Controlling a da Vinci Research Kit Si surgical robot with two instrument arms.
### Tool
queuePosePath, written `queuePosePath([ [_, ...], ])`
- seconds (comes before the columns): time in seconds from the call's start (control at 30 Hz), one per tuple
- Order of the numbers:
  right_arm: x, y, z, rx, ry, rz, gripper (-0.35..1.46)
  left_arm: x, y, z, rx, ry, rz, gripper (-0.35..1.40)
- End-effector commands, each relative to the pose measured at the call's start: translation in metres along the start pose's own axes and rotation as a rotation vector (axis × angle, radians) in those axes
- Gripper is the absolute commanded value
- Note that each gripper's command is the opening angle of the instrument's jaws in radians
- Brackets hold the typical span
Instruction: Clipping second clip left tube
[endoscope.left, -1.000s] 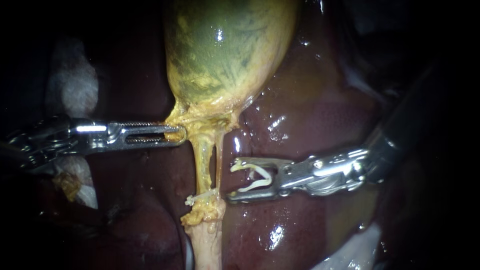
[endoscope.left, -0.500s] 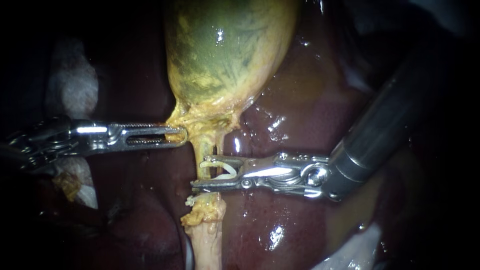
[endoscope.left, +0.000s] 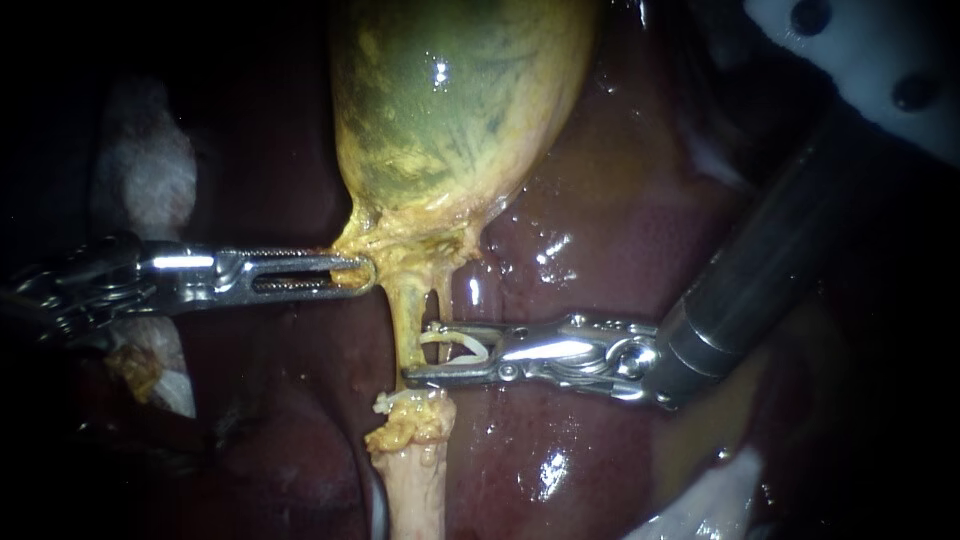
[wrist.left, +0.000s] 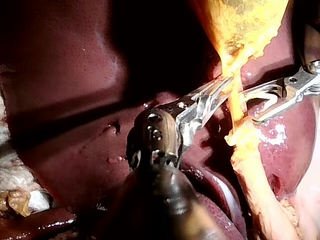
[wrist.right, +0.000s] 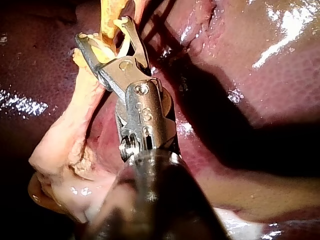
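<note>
The liver (endoscope.left: 640, 230) fills the background of the endoscope view. The gallbladder (endoscope.left: 450, 100) (green-yellow, glossy) lies on it, with its narrow neck toward the bottom of the view.

The right instrument (endoscope.left: 760, 270) enters from the upper right. The left instrument (endoscope.left: 130, 280) enters from the left and runs roughly level.

Left pincer (endoscope.left: 358, 272): clamped on the yellow tissue at the gallbladder's neck, with both jaws in contact.

Two tubes run down from the neck. The left tube (endoscope.left: 405, 320) is the thicker, yellow one. The right tube (endoscope.left: 441, 305) is thin and lies just beside it.

Right pincer (endoscope.left: 417, 352): wide open, holding the loaded clip (endoscope.left: 458, 347) between both jaws. The pincer lies across the tubes, between the neck and the lower clip (endoscope.left: 383, 402).
- The right tube passes between the jaws.
- The lower jaw crosses the left tube, and its tip reaches the tube's far edge.
- The upper jaw tip ends at the left tube's near edge.
- In the left wrist view a yellow tube runs between these jaws.
- It cannot be told whether the left tube sits fully inside the loaded clip.

The lower clip (white, partly hidden) sits on the left tube just under the lower jaw, above a yellow clump of tissue.
</note>
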Motion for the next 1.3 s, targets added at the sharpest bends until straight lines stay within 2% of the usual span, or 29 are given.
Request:
queuePosePath([
  [0.03, 0.0001, -0.0001, 0.0001, 0.000, -0.001, 0.001, 0.51, 0.0000, 0.0001, 0.0000, 0.000, 0.000, 0.000, -0.35],
  [0.3, 0.0004, -0.0005, 0.0014, -0.008, -0.003, 0.002, 0.50, 0.0001, 0.0008, 0.0002, 0.003, 0.002, -0.002, -0.35],
  [0.63, 0.0000, -0.0002, 0.0030, -0.077, -0.099, -0.001, 0.51, 0.0002, 0.0013, 0.0001, 0.003, 0.002, -0.004, -0.35],
  [0.97, 0.0007, -0.0005, 0.0046, -0.089, -0.106, -0.002, 0.50, 0.0003, 0.0017, 0.0000, 0.006, 0.003, -0.006, -0.35],
  [1.3, 0.0011, -0.0004, 0.0055, -0.119, -0.147, -0.011, 0.48, 0.0004, 0.0019, 0.0001, 0.007, 0.004, -0.006, -0.35],
])
